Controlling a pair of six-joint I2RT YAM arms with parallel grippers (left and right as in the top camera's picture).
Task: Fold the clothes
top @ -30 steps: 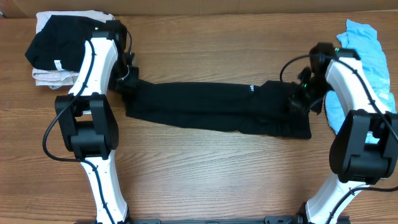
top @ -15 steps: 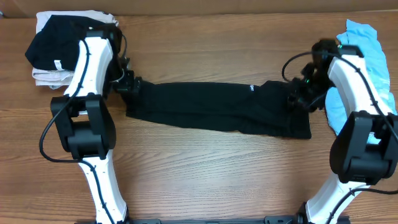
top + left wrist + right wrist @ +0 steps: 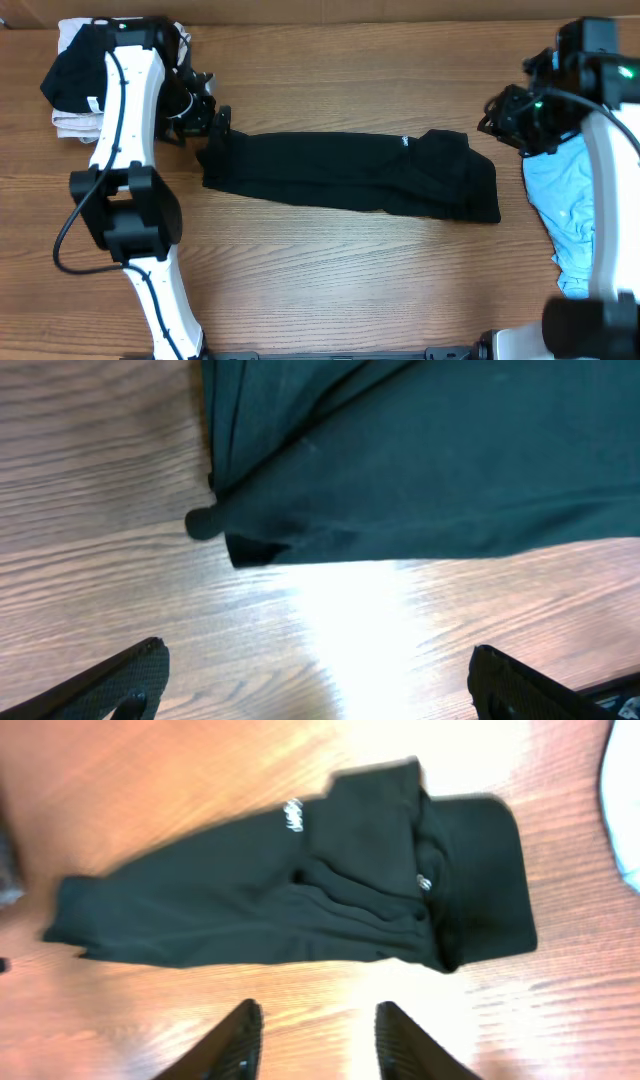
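The black T-shirt (image 3: 350,178) lies folded into a long flat strip across the middle of the table, its small white logo (image 3: 292,815) facing up. My left gripper (image 3: 208,118) hovers just past the strip's left end, open, with only bare wood between its fingers (image 3: 125,682); the left wrist view shows the shirt's edge (image 3: 420,470) ahead. Off the strip's right end, my right gripper (image 3: 500,115) stands raised and open, empty, and the whole black T-shirt (image 3: 300,890) shows beyond its fingertips (image 3: 243,1025). The light-blue shirt (image 3: 572,205) lies at the far right.
A stack of folded black and white garments (image 3: 75,85) sits at the back left corner, beside the left arm. The light-blue cloth (image 3: 625,800) reaches along the table's right edge under the right arm. Bare wood (image 3: 350,280) fills the table's front.
Both grippers have opened and let go of the black T-shirt's ends. The right gripper has lifted and pulled back to the right; the left has drawn back off the left end.
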